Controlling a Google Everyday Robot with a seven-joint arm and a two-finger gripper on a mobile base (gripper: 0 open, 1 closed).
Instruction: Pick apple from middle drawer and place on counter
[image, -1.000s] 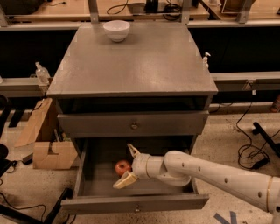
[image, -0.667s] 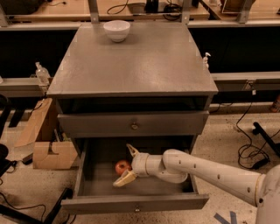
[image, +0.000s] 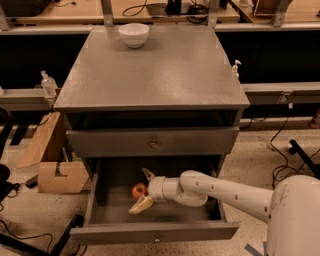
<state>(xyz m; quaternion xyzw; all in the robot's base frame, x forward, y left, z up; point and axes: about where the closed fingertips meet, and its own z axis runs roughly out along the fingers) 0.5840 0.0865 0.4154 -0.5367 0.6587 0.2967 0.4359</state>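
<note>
Low in the grey cabinet (image: 150, 107), one drawer stands pulled out: the middle drawer (image: 155, 232), with a small round knob on its front panel. Directly above it in the cabinet sits a second drawer front (image: 100, 142), shut, with a brass-coloured knob. I count one apple (image: 138, 190), red with a yellowish patch, lying on the floor of the open drawer, left of the cabinet's centre line.

On the cabinet's top, the counter (image: 160, 75), stands one white bowl (image: 133, 34) near the back edge. Two small bottles flank the cabinet, one on the left (image: 47, 83) and one on the right (image: 235, 67). A cardboard box (image: 56, 176) rests on the floor beside the cabinet's left flank.

One white arm (image: 225, 192) comes in from the cabinet's lower right, reaching almost level across the open drawer, wrist turned toward the cabinet's left wall. The gripper (image: 137, 191) is down inside the drawer at the apple. Its jaws are spread wide, one finger above and behind the fruit, the other below and in front, so the apple sits between them; whether either finger touches the apple I cannot tell.
</note>
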